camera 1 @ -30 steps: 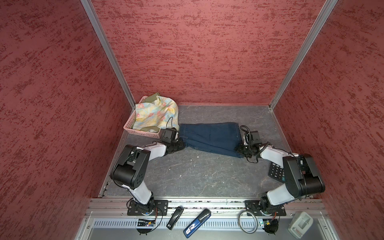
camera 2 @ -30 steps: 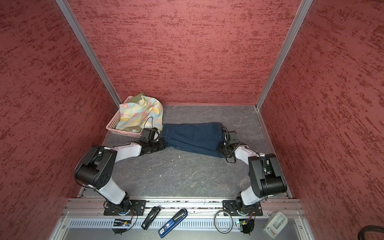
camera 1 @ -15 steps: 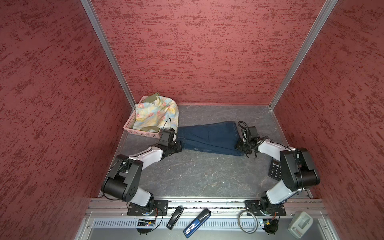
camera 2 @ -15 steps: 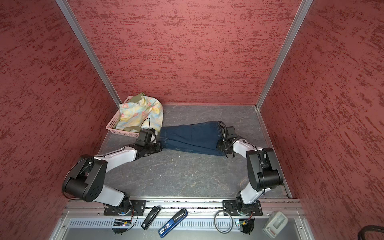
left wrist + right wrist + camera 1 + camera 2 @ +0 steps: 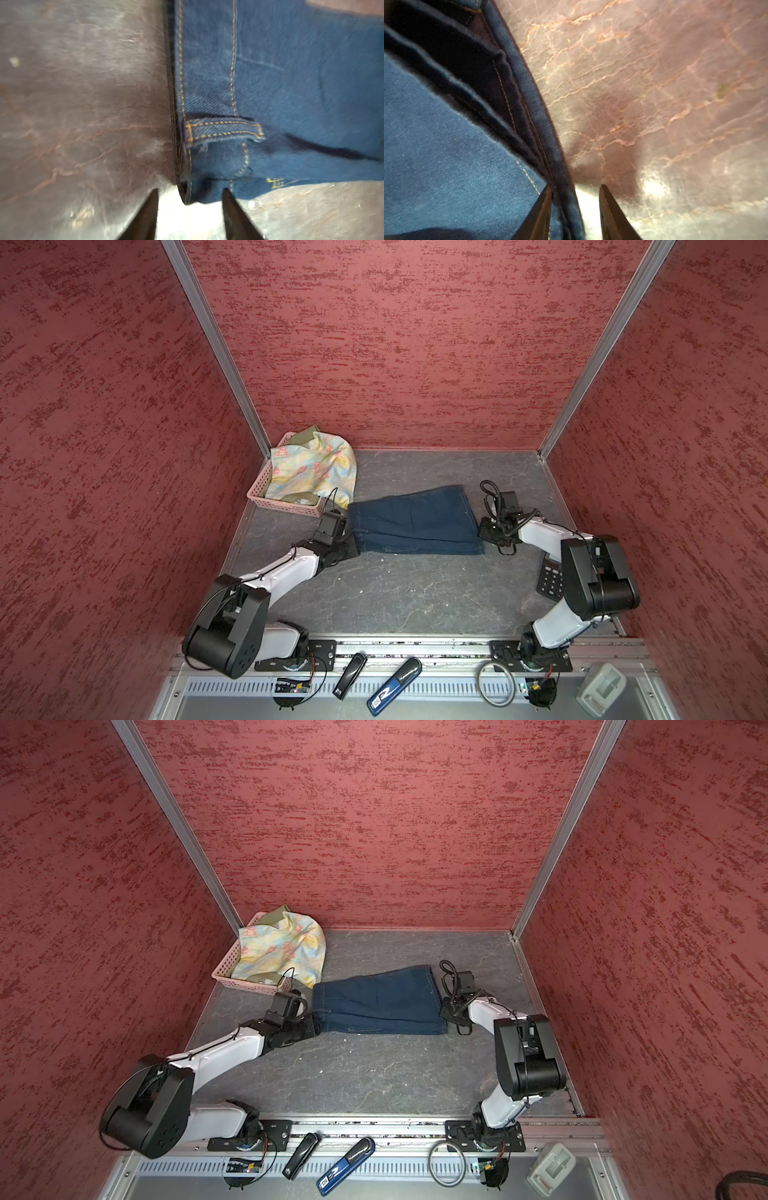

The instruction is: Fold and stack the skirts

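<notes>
finding: my left hand (image 5: 190, 192) has just let go. a moment ago it was shut tight on the waistband corner of the denim skirt (image 5: 415, 522); now its fingers stand well apart, the corner lies loose between them with a gap on either side, and it holds nothing.

my right hand (image 5: 575, 189) has not changed its spread. it stands part open at the hem end. the hem edge lies between its fingers, with bare surface (image 5: 395, 593) showing beside one of them, so i judge it unclamped too.

position: the denim skirt lies flat, doubled over on itself, across the middle of the surface and nearer its back edge. it lies close to where it lay a second ago.

the floral skirt (image 5: 311, 464) and the olive skirt (image 5: 305, 434) are heaped in the pink basket (image 5: 266, 497) at the back left corner, unfolded.

assessment: the release marks this fold as laid down. the denim may want another fold, and two skirts remain, so the task is in its early part.
</notes>
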Tool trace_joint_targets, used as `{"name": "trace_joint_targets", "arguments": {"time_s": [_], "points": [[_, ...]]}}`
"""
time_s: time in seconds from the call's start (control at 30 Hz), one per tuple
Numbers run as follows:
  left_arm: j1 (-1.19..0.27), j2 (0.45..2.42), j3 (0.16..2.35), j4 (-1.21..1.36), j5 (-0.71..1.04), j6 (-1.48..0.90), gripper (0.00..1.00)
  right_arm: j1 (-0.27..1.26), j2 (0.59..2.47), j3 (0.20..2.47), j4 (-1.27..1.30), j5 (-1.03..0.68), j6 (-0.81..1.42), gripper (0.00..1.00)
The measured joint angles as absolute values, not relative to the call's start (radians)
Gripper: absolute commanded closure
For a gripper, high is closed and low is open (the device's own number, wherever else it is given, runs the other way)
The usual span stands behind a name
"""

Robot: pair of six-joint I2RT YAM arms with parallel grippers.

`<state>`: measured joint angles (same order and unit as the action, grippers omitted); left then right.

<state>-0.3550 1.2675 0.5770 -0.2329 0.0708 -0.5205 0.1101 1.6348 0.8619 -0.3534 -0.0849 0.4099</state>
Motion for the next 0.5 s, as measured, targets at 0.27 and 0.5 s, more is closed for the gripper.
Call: {"name": "trace_joint_targets", "arguments": {"time_s": [0.27,0.5], "points": [[-0.367,1.094,0.571,-0.258,0.045,-0.577,0.35,0.11,1.613,0.892,-0.352,-0.083,0.405,0.58],[-0.329,1.219,0.583,-0.262,0.124,-0.648,0.39,0.11,1.514,0.892,-0.357,-0.091,0.386,0.48]]}}
